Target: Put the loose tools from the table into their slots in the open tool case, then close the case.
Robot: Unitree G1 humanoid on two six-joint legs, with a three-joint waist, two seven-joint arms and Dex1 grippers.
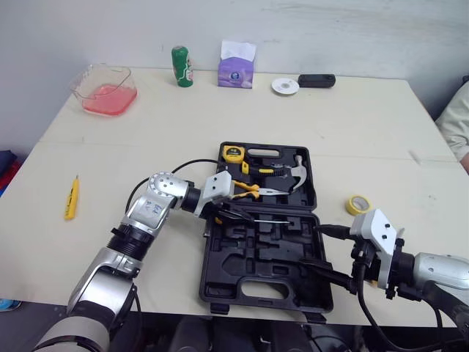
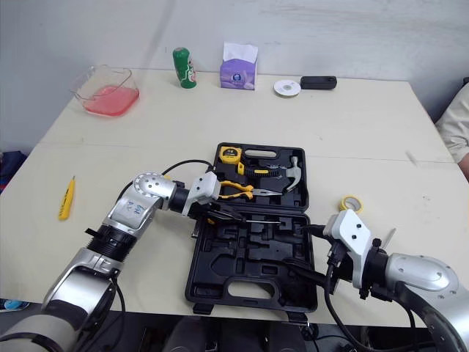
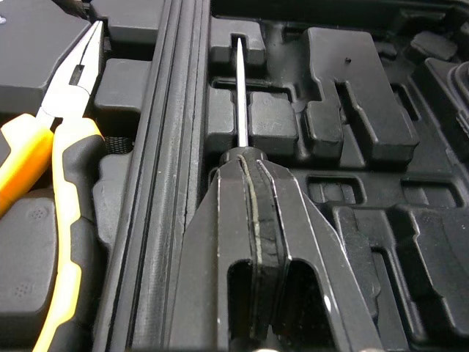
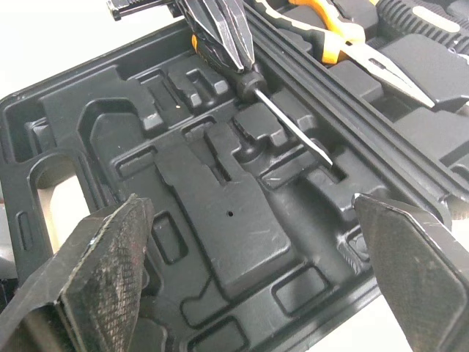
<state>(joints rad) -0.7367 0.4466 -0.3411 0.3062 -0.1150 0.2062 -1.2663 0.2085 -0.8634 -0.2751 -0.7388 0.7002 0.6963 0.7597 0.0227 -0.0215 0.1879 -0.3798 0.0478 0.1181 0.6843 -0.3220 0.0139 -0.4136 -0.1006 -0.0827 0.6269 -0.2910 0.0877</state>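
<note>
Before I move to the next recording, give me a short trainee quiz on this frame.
1. True or false: the left gripper is shut on the screwdriver.
2. Fill in: the fingers of the right gripper stand ____.
3. The yellow tape roll lies: A) inside the tool case; B) on the table, right of the case; C) in the right gripper.
Key: 1 false; 2 open; 3 B.
</note>
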